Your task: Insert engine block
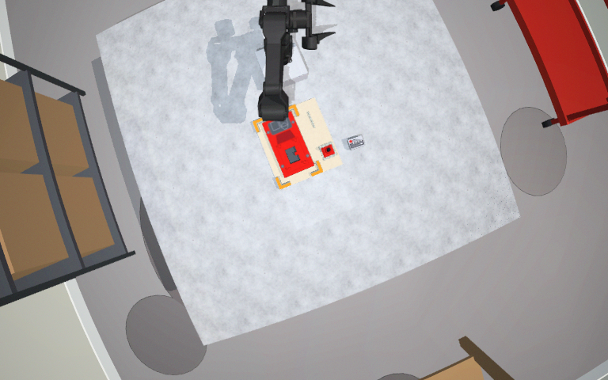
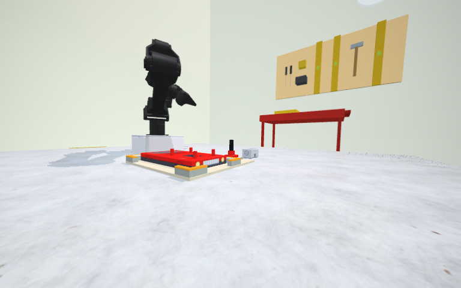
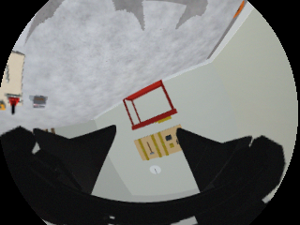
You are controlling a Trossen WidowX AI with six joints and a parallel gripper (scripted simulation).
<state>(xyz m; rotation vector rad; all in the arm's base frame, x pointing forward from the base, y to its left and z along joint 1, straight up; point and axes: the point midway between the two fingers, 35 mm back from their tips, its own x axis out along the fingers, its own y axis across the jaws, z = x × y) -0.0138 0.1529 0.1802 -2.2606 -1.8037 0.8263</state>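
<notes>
Top view first: we saw the pale surface [image 1: 359,246] [image 2: 238,220] [image 3: 94,56], then the black arm [image 1: 273,58] [image 2: 161,88] above it. The cream board [image 1: 329,130] [image 2: 210,171] [image 3: 16,70] carried the red car body [image 1: 301,150] [image 2: 162,156]. Our tool [image 1: 335,18] [image 2: 195,104] [image 3: 146,130] stood wide, holding nothing. The grey engine block [image 1: 355,142] [image 2: 250,153] [image 3: 39,100] lay on the surface near the board, outside the body's opening [image 1: 292,154].

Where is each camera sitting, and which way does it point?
Top: high above the table, facing down; the arm and tool show.
Exterior: low at the table's edge or over it, looking across at the arm, its tool partly visible.
Wrist: on the arm by the tool, facing past its two fingers toward table and wall.
All share the engine block.
</notes>
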